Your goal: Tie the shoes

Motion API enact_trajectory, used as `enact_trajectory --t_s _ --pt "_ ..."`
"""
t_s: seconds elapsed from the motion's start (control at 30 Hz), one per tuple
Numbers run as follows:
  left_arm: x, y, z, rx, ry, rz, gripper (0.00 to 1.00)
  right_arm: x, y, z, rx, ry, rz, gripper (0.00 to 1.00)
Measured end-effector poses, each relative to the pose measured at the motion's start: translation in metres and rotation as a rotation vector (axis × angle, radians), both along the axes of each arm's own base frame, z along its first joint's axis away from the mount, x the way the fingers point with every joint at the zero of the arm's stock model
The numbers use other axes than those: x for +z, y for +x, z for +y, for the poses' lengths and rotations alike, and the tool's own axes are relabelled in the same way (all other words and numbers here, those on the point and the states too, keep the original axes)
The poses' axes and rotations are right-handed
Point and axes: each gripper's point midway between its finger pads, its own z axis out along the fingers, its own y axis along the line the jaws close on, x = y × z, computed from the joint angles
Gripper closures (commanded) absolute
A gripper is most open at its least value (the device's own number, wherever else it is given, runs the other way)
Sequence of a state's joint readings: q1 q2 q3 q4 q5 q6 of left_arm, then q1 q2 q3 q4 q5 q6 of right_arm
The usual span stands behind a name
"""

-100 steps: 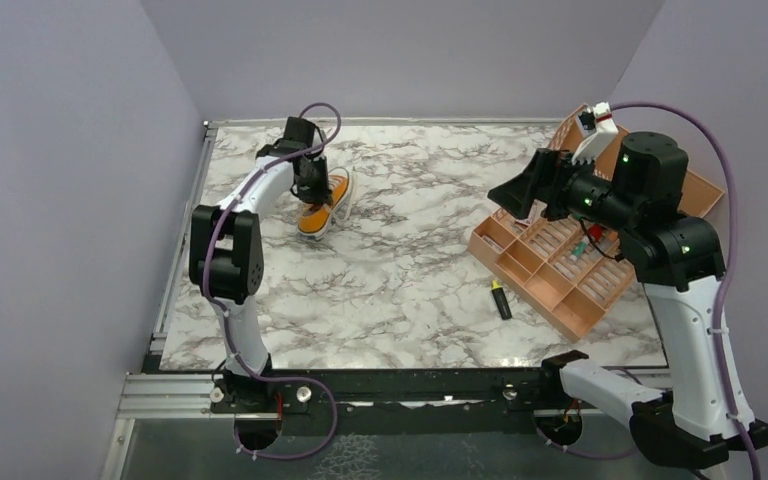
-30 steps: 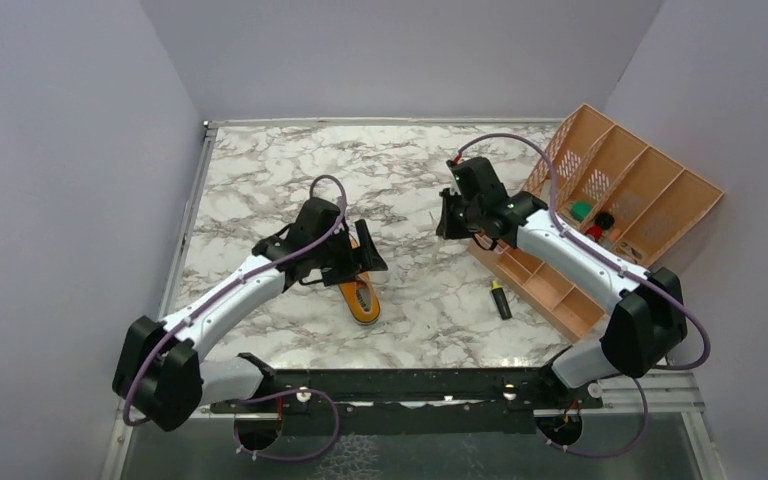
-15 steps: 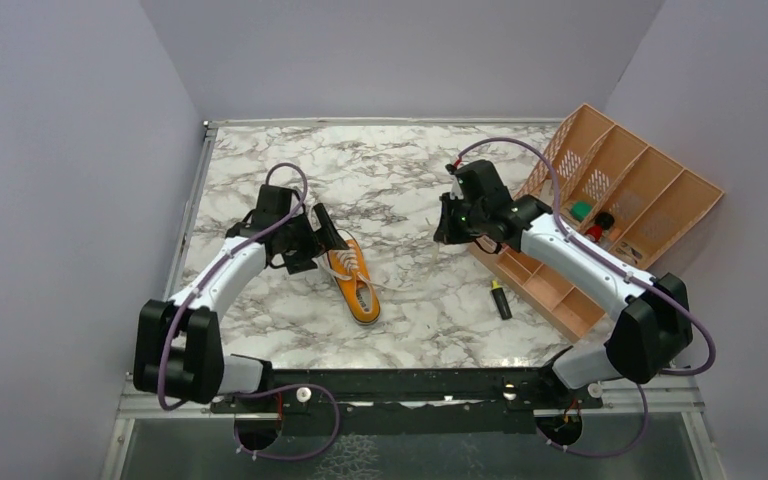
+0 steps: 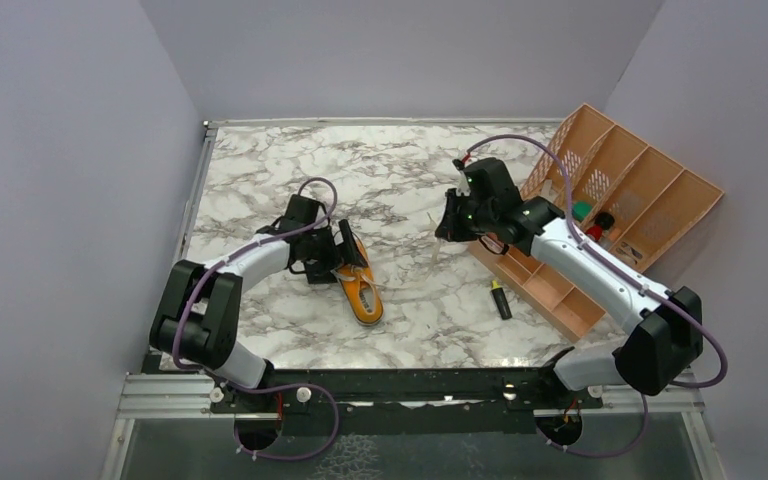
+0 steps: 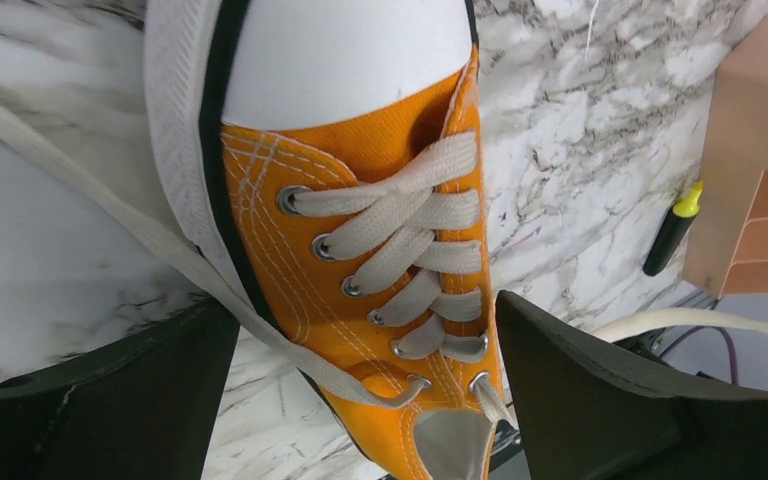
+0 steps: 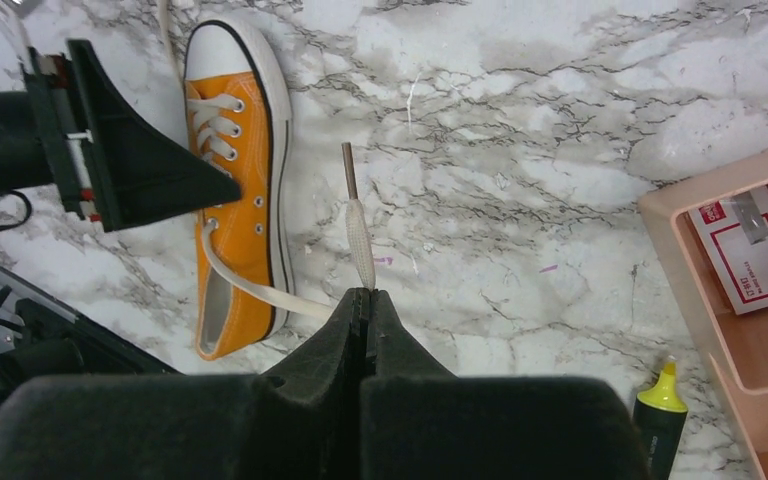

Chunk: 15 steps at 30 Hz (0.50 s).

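The orange sneaker (image 4: 361, 287) lies on the marble table (image 4: 410, 170), left of centre, its toe pointing away from the arm bases. The left jaws stand spread wide, one on each side of the laced upper; whether either touches it cannot be told. The right jaws are pressed together, pinching one white lace (image 6: 358, 236) near its tip, and the lace trails back to the shoe. The other lace (image 5: 110, 215) lies loose on the table.
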<state>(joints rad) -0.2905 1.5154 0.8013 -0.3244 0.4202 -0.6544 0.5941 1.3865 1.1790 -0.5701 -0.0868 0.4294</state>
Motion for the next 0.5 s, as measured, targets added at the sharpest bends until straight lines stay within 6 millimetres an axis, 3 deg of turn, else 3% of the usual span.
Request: enact_trajectory --t_s 0.2,0.37,0.5 --pt "-0.004 -0.011 -0.038 -0.065 -0.039 -0.004 0.08 0.015 0.001 -0.011 -0.06 0.007 -0.035 0.99" --pt "-0.001 -0.017 -0.073 -0.12 -0.117 -0.01 0.04 0.015 0.006 -0.044 -0.182 -0.093 -0.065 0.99" --pt "0.002 -0.02 -0.08 -0.159 -0.11 -0.014 0.01 0.019 0.004 -0.063 -0.218 -0.14 -0.092 0.99"
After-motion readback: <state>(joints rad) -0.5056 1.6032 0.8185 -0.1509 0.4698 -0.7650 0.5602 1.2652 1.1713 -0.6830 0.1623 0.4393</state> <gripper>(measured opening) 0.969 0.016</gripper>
